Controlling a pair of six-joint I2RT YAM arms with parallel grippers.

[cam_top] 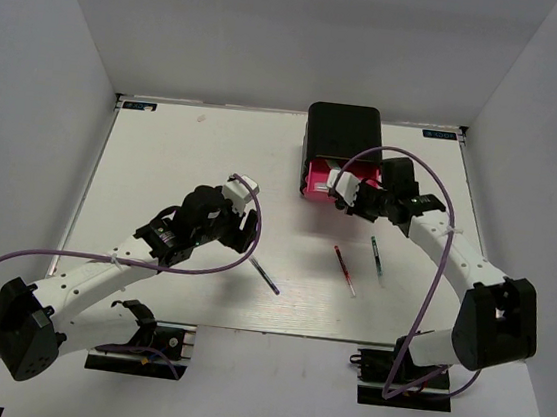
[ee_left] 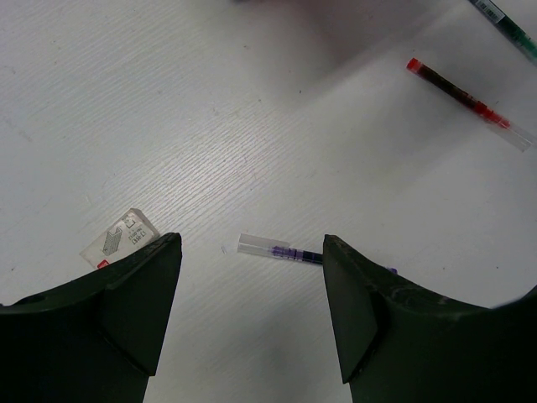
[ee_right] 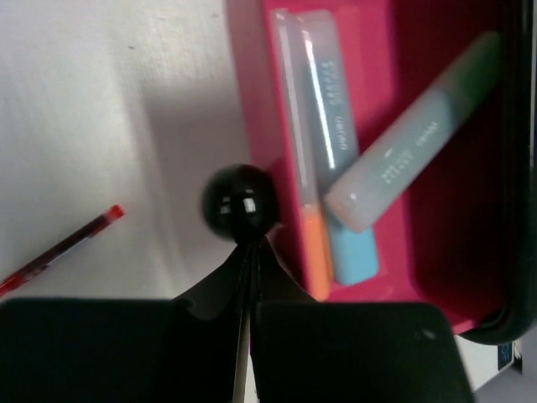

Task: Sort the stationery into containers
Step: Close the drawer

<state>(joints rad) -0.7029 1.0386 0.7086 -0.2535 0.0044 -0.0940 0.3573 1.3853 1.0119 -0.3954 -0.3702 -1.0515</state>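
Observation:
The black cabinet (cam_top: 343, 130) stands at the back right with one pink drawer (cam_top: 314, 180) pulled out. In the right wrist view that drawer (ee_right: 252, 126) holds an orange-capped white marker (ee_right: 304, 176), a light blue marker (ee_right: 346, 185) and a pale green marker (ee_right: 419, 134). My right gripper (ee_right: 252, 250) is shut, its tips meeting right at the drawer's black knob (ee_right: 241, 202). My left gripper (ee_left: 252, 311) hangs open over the table, just short of a dark blue pen (ee_left: 281, 250). A whitish block (ee_left: 120, 238) lies beside its left finger.
A red pen (cam_top: 344, 268) and a green pen (cam_top: 377, 256) lie on the white table in front of the cabinet. The dark blue pen (cam_top: 267, 276) lies near the table's front edge. Grey walls close in the back and sides.

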